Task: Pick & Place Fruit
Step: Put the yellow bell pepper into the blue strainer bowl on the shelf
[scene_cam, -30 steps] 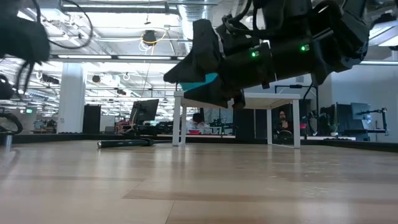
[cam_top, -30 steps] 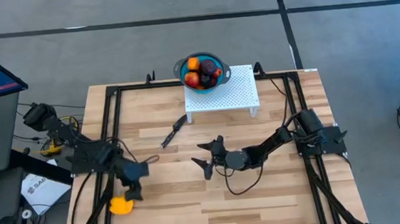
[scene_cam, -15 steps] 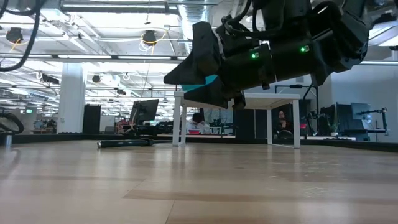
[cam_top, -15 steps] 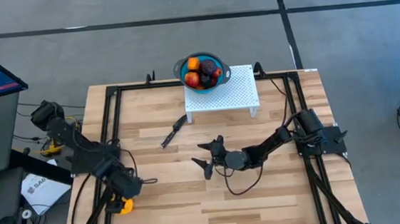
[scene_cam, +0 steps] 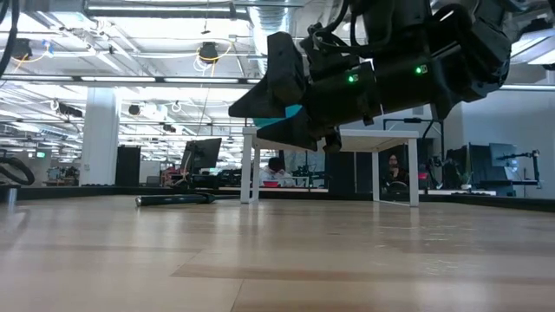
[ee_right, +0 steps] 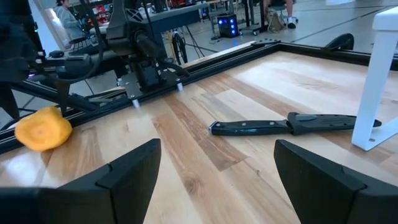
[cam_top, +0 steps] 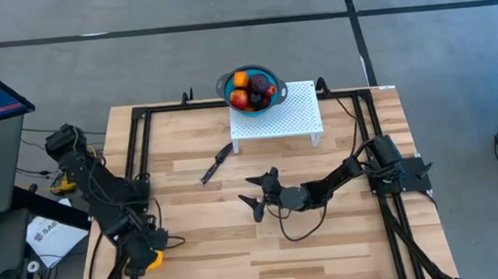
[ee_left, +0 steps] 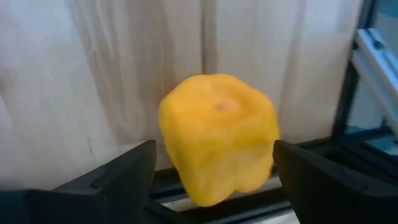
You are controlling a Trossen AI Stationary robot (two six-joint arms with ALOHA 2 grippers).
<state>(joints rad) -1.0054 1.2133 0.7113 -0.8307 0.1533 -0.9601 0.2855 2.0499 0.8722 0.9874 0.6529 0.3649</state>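
Observation:
A blocky yellow fruit [ee_left: 217,137] lies on the wooden table [cam_top: 239,238] at its near left corner, beside the black frame rail [ee_left: 367,74]; it also shows as the yellow fruit [cam_top: 155,259]. My left gripper [cam_top: 140,253] hangs open over it, pointing down, a finger on either side, touching nothing. Red, orange and dark purple fruits [cam_top: 250,89] fill the blue bowl [cam_top: 223,86] on a white perforated stand [cam_top: 287,119]. My right gripper [cam_top: 258,198] waits open and level at mid-table.
A slim black knife [cam_top: 216,163] lies on the table between the stand and my left arm; it also shows as the knife [ee_right: 292,124]. Black frame rails run along the table's left and right sides. Bare wood stretches along the near edge.
My left gripper has swung toward the table's near left corner and tipped to point down, coming over the yellow fruit while staying open. The fruit has kept its place.

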